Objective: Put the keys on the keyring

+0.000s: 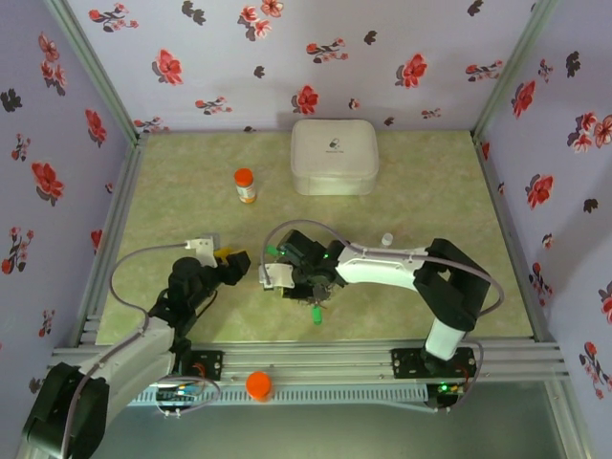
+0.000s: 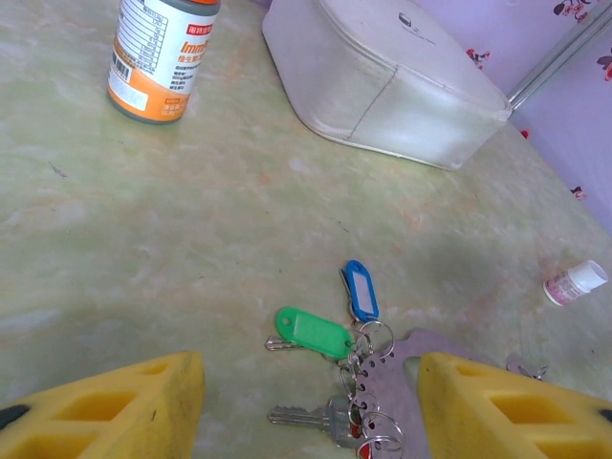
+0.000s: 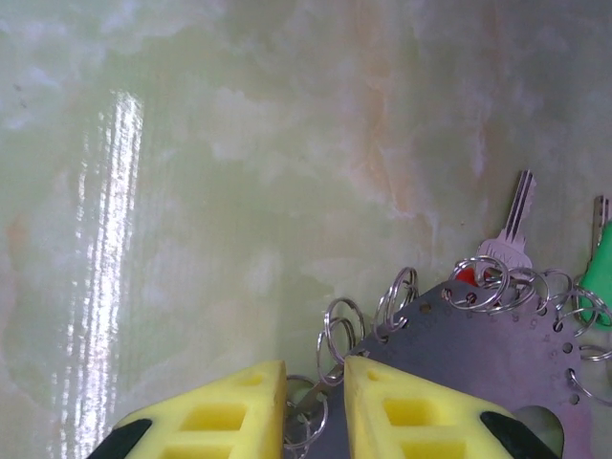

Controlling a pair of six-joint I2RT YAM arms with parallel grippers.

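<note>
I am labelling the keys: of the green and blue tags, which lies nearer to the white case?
The blue tag; the green tag lies beside it, farther from the white case.

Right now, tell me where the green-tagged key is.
In the left wrist view, the green-tagged key lies on the table at lower centre, just below-left of the blue tag, with the grey keyring plate to its right.
</note>
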